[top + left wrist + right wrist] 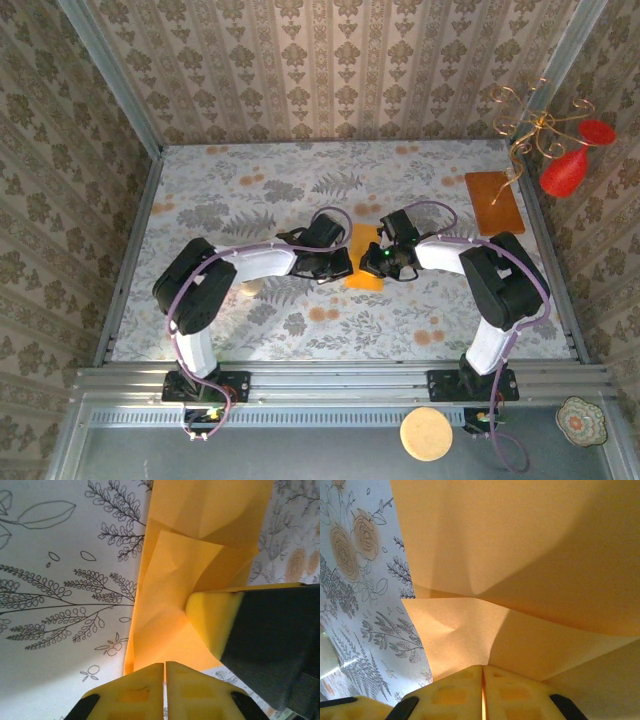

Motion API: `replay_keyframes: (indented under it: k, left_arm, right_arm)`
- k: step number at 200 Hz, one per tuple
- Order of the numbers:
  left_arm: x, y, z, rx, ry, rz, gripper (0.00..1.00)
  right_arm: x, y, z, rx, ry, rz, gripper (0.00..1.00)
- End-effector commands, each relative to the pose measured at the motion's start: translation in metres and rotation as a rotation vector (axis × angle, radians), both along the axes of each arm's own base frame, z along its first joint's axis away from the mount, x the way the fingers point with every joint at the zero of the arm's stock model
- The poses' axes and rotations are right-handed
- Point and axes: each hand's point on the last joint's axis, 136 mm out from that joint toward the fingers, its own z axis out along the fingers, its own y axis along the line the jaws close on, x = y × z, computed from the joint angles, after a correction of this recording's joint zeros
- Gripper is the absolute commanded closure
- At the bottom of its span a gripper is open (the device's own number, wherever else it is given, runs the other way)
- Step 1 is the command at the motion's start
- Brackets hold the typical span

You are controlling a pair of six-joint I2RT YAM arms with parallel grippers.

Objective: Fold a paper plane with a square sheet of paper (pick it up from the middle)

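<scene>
Top view: both arms reach in to the middle of the table [250,190]. The paper [364,268] lies on the floral cloth between the two grippers and is partly covered by them. The left gripper [340,262] is at its left edge and the right gripper [384,262] at its right edge. Jaw state is not readable from this height. The board [493,202] lies flat at the far right, well apart from the paper.

Left wrist: the left gripper [165,669] has its fingers nearly closed with a small gap. The near edge of the paper [200,560] runs in at the tips. It lies below them, not nipped. The paper shows folded layers, one flap over another, with slanted creases. A finger [212,617] of the right gripper touches the paper from the right.

Right wrist: the right gripper [482,671] has its fingers slightly open. A raised fold of the paper [530,555] runs down into the tips but is not clamped there. The sheet bows up above the cloth, which shows at the left.
</scene>
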Motion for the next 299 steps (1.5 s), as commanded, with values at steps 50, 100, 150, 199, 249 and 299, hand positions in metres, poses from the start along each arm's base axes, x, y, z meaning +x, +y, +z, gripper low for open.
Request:
replay_keyframes:
  k: [50,100,150,199,249,299]
  left_arm:
    - [0.0,-0.004,-0.019,0.044,0.068,-0.008,0.89]
    - [-0.013,0.02,-0.041,0.156,0.159,0.023,0.89]
    - [-0.02,0.033,-0.052,0.212,0.209,0.038,0.9]
    - [-0.025,0.039,-0.059,0.232,0.238,0.04,0.9]
    - [-0.022,0.036,-0.055,0.221,0.227,0.027,0.91]
    - [-0.019,0.031,-0.051,0.207,0.213,0.013,0.91]
  right_arm:
    - [-0.013,-0.011,-0.023,-0.068,0.068,-0.026,0.89]
    - [-0.01,-0.015,-0.021,-0.069,0.053,-0.029,0.89]
    - [0.004,-0.029,-0.015,-0.058,0.005,-0.052,0.88]
    - [0.027,-0.07,-0.018,-0.059,-0.034,-0.141,0.88]
    - [0.047,-0.094,0.012,-0.085,-0.117,-0.175,0.89]
    - [0.019,-0.051,0.045,-0.02,-0.182,-0.048,0.89]
